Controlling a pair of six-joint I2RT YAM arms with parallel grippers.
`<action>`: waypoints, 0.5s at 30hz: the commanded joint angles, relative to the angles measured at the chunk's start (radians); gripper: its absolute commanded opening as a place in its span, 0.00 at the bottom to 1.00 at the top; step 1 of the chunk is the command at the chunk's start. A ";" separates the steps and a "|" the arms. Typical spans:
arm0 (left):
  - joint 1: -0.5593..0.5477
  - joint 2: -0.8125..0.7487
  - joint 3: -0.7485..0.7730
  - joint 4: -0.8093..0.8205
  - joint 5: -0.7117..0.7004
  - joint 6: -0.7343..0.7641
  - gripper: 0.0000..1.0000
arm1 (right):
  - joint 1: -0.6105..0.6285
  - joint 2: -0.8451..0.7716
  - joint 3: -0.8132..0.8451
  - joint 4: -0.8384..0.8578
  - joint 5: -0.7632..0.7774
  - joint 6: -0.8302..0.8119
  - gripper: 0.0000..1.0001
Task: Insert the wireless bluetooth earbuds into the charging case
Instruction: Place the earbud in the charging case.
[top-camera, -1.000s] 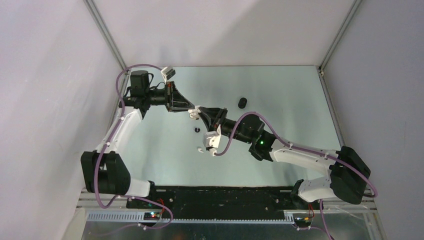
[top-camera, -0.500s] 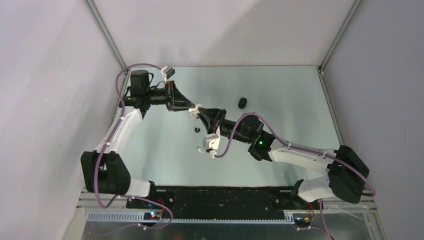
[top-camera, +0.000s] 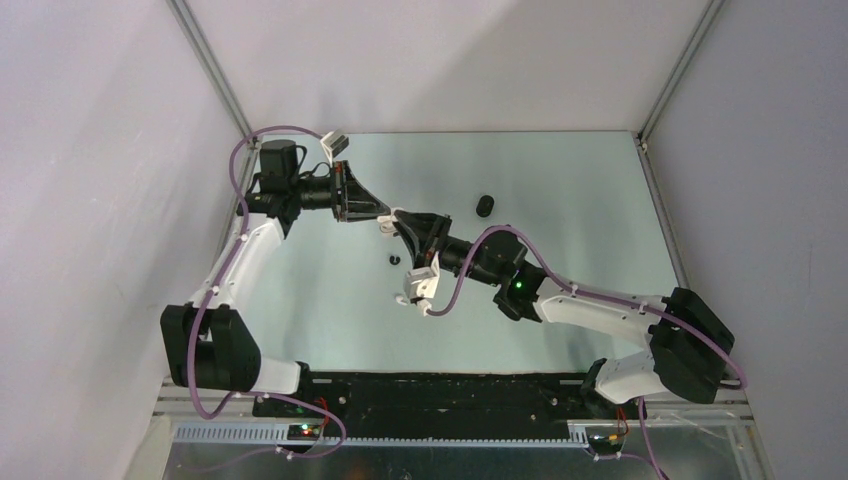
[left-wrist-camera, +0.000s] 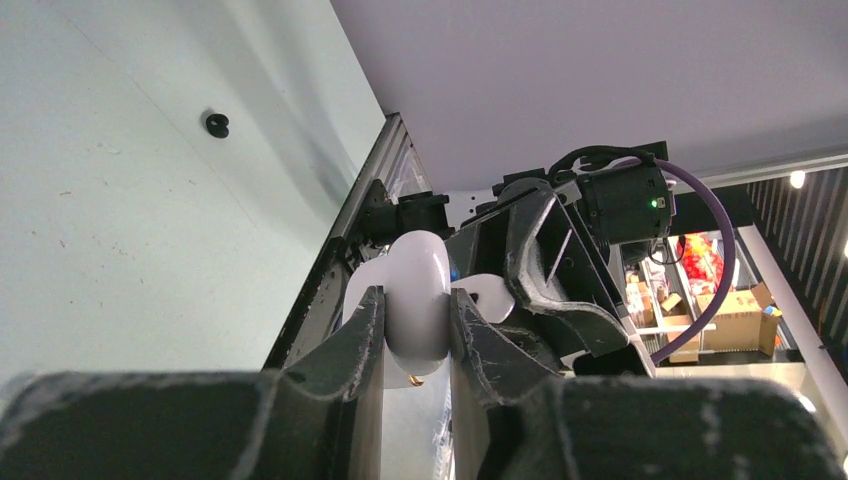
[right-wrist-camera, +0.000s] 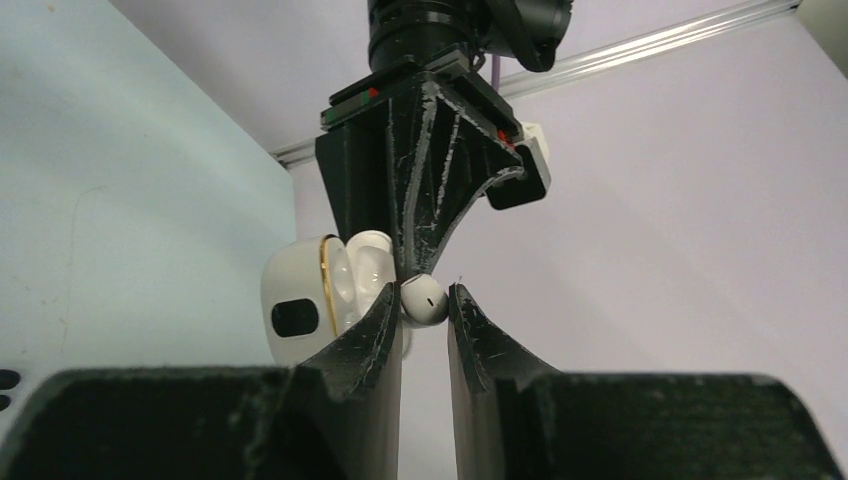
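My left gripper (top-camera: 378, 212) is shut on the open white charging case (left-wrist-camera: 420, 295) and holds it above the table near the middle. The case also shows in the right wrist view (right-wrist-camera: 300, 315), with its gold rim and open lid. My right gripper (top-camera: 396, 224) is shut on a white earbud (right-wrist-camera: 424, 300) and holds it right at the case's open mouth, touching or nearly touching the left fingers (right-wrist-camera: 430, 200). A tiny black earbud (top-camera: 393, 260) lies on the table below the grippers. The other earbuds are not clearly visible.
A black pebble-like case (top-camera: 485, 206) lies on the table right of the grippers. A small black object (left-wrist-camera: 216, 124) lies on the table in the left wrist view. Metal frame posts and grey walls enclose the table (top-camera: 580, 200).
My right gripper has crept slightly up and left with the white earbud, closer to the case. The left arm has stayed almost still.
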 joint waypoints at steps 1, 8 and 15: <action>-0.005 -0.021 0.013 0.021 -0.001 -0.002 0.00 | -0.011 0.000 -0.004 0.094 0.011 -0.014 0.00; -0.005 -0.008 0.021 0.019 0.015 -0.024 0.00 | -0.012 -0.005 -0.005 0.061 0.017 -0.018 0.00; -0.004 0.016 0.030 0.020 0.040 -0.066 0.00 | -0.015 -0.007 -0.005 0.041 0.019 -0.027 0.00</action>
